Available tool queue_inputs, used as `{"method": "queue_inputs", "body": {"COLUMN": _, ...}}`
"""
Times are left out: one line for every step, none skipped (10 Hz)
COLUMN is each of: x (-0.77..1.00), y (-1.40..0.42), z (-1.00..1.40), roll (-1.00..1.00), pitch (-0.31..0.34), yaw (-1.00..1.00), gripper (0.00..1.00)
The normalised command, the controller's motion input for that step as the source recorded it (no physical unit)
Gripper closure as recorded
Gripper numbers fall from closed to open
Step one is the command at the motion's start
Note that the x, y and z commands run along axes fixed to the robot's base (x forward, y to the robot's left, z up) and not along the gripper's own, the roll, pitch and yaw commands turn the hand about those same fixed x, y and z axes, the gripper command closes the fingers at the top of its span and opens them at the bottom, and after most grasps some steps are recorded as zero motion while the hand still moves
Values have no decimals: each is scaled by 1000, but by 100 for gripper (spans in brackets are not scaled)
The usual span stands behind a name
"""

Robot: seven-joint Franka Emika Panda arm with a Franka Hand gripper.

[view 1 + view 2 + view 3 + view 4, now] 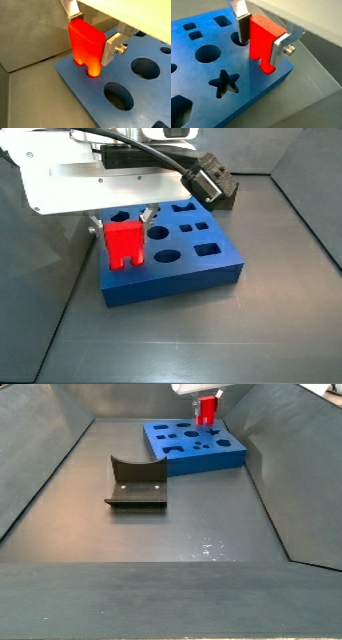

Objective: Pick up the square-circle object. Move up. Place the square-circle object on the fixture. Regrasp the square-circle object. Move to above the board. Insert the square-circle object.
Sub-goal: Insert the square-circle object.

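My gripper is shut on the square-circle object, a bright red flat block held upright with its two pegs pointing down. The silver fingers clamp its two sides. The pegs meet the top of the blue board close to one edge of it, as a wrist view shows; I cannot tell whether they sit in a hole. In both side views the red block stands at the board's edge. The dark fixture stands apart from the board, with nothing on it.
The board's top has star, round and square cut-outs. Grey bin walls slope up round the grey floor. The fixture also shows behind the board in a side view.
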Motion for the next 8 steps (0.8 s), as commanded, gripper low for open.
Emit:
{"method": "queue_inputs", "body": {"x": -9, "y": -151, "z": -1000, "roll": 80, "pitch": -16, "yaw": 89, "gripper": 100}}
{"method": "queue_inputs", "body": {"x": 0, "y": -237, "z": -1000, "roll": 104, "pitch": -16, "yaw": 69, "gripper": 100}}
{"method": "queue_inputs", "body": {"x": 0, "y": -400, "z": -1000, "roll": 100, "pitch": -11, "yaw": 0, "gripper": 100}}
{"method": "queue_inputs", "body": {"x": 17, "y": -426, "z": -1000, "roll": 90, "pitch": -16, "yaw": 0, "gripper": 100}}
{"method": "queue_inputs", "body": {"x": 126, "y": -211, "z": -1000, "roll": 77, "pitch": -19, "yaw": 0, "gripper": 100}}
{"method": "queue_inputs", "body": {"x": 0, "y": -6, "z": -151, "roll": 33, "pitch": -9, "yaw": 0, "gripper": 100}}
{"method": "queue_inputs", "body": {"x": 311, "y": 0, "z": -1000, "roll": 13, "pitch": 63, "yaw": 0, "gripper": 100}}
{"method": "queue_inputs", "body": {"x": 409, "y": 0, "z": -1000, "roll": 23, "pitch": 73, "yaw": 0, "gripper": 100}}
